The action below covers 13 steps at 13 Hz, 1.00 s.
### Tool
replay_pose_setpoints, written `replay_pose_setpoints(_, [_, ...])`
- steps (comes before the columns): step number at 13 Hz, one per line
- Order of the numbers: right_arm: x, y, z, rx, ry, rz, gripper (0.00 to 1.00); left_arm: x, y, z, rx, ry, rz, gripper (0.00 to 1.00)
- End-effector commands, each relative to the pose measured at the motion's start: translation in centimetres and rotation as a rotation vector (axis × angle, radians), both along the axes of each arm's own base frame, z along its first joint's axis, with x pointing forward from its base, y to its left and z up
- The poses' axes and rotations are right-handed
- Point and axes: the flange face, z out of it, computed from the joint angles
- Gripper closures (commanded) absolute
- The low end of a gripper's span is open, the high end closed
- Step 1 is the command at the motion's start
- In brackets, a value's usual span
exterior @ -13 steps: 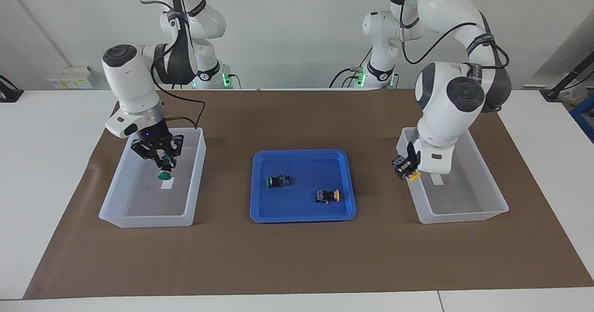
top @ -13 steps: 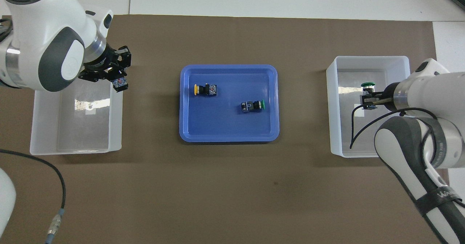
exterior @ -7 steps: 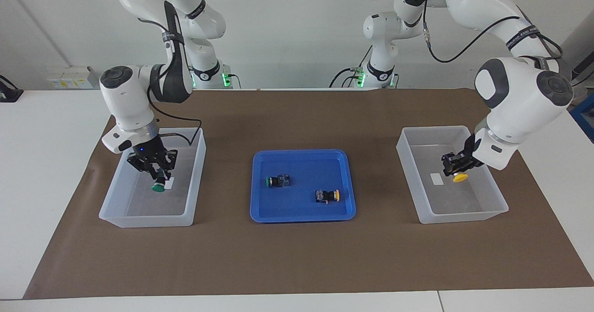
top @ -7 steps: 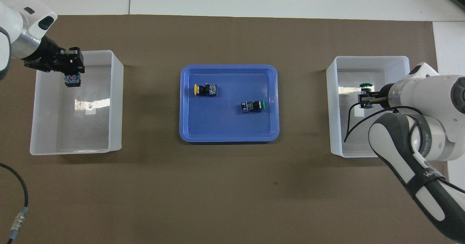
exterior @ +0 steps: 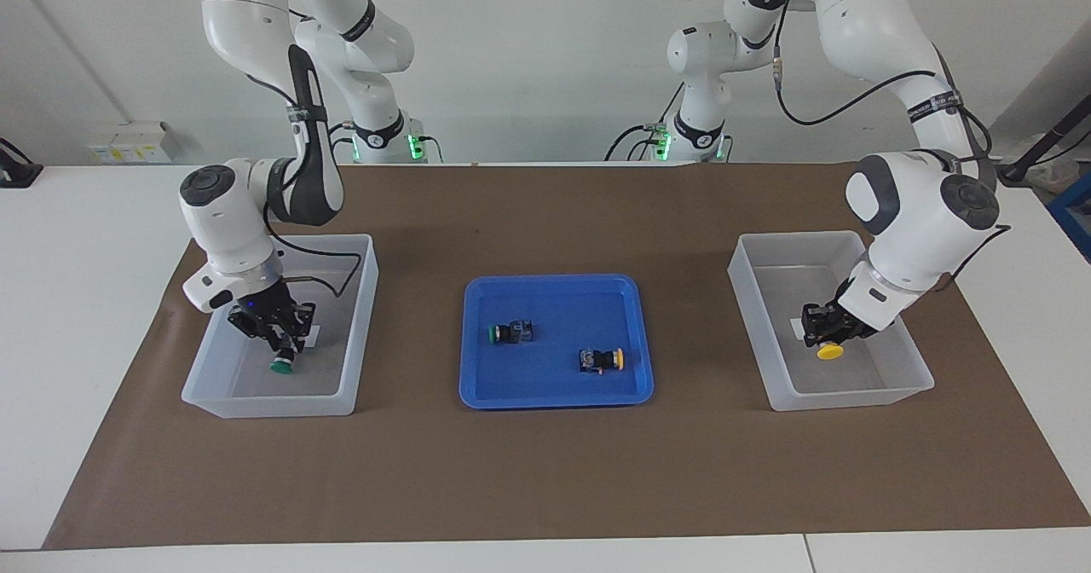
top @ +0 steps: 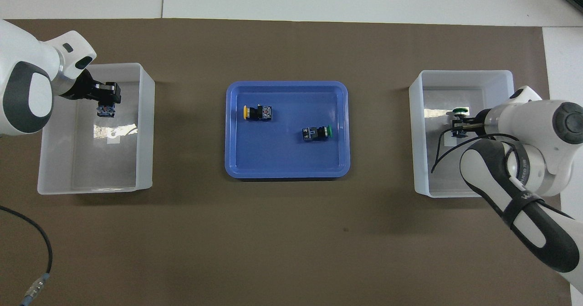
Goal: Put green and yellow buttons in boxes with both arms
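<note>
**Hidden and cut off**

In the overhead view the left gripper [top: 105, 104] covers the yellow cap of the button it holds; only the terminal end shows below the fingers. The right gripper [top: 459, 124] shows the green cap plainly past its fingertips. Both arms run off the picture's edges. Whether either cap touches its box floor cannot be told.
</note>
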Motion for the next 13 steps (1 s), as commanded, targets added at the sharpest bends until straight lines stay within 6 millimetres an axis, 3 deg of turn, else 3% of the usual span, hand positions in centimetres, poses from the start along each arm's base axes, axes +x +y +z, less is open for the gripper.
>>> replay_pose_setpoints(1, [0.6, -0.6, 0.8, -0.010, -0.029, 0.010, 0.04, -1.7, 0.8, -1.8, 0.009, -0.039, -0.023, 1.00])
replay_pose_setpoints(3, [0.8, -0.5, 2.7, -0.013, -0.056, 0.004, 0.00, -2.4, 0.9, -4.4, 0.012, -0.071, -0.023, 1.00])
replay_pose_setpoints(5, [1.2, -0.4, 5.3, -0.020, -0.088, 0.009, 0.00, -3.1, 2.2, -6.3, 0.018, -0.094, -0.027, 1.00])
replay_pose_setpoints(7, [1.2, 0.4, 7.7, -0.019, -0.114, 0.013, 0.00, -3.6, 2.8, -7.3, 0.019, -0.094, -0.020, 1.00])
replay_pose_setpoints(8, [1.4, 1.3, 8.5, -0.009, -0.121, 0.015, 0.00, -3.7, 2.9, -7.4, 0.019, -0.091, -0.019, 1.00])
replay_pose_setpoints(9, [2.1, 4.0, 9.8, 0.001, -0.124, 0.035, 0.00, -3.8, 2.9, -7.5, 0.019, -0.088, -0.019, 1.00])
replay_pose_setpoints(10, [2.6, 6.6, 11.9, 0.014, -0.107, 0.039, 0.00, -3.8, 3.3, -7.3, 0.021, -0.087, -0.012, 0.88])
replay_pose_setpoints(11, [3.3, 9.5, 14.0, 0.026, -0.095, 0.047, 0.00, -3.5, 3.8, -7.0, 0.025, -0.087, -0.008, 0.52])
replay_pose_setpoints(13, [3.3, 15.8, 15.7, 0.063, -0.084, 0.022, 0.00, -2.6, 3.9, -5.4, 0.036, -0.079, -0.019, 0.25])
